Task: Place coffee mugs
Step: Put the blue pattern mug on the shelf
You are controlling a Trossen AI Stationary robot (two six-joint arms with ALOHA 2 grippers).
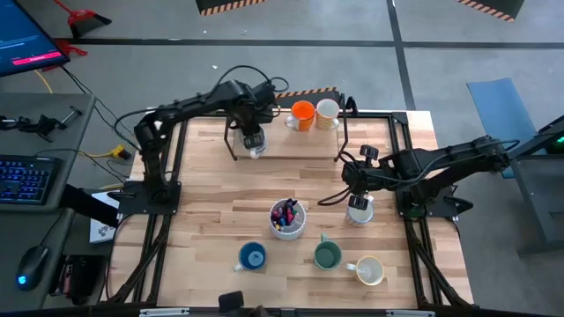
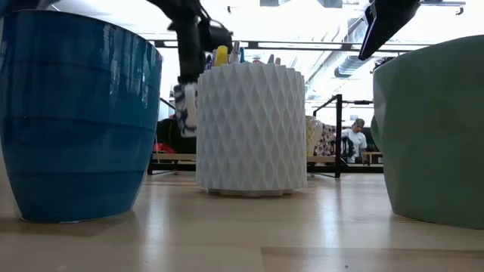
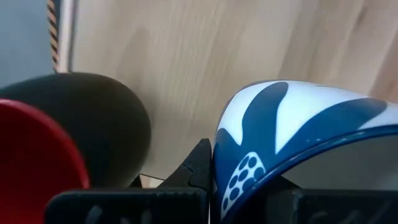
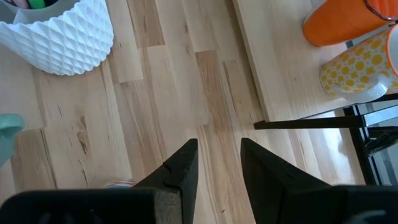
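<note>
Orange mug [image 1: 302, 113] – plain; yellow-dotted white mug [image 4: 356, 66]; blue-on-white patterned mug [image 3: 298, 124]; blue mug [image 1: 253, 257]; green mug [image 1: 327, 255].

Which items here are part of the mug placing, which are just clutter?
Job: orange mug, yellow-dotted mug, blue mug, green mug, cream mug, white mug below open right gripper, blue-and-white mug in left gripper.
Clutter: pen cup, keyboard.

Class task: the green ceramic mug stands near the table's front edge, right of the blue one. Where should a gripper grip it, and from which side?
Grip the green ceramic mug by its rim wall, coming straight down from above. It stands upright with its mouth open upward, so one finger probably fits inside and one outside. Choose the rim's lower-left part: its handle points up-left in the high view, and a cream mug crowds its right.
</note>
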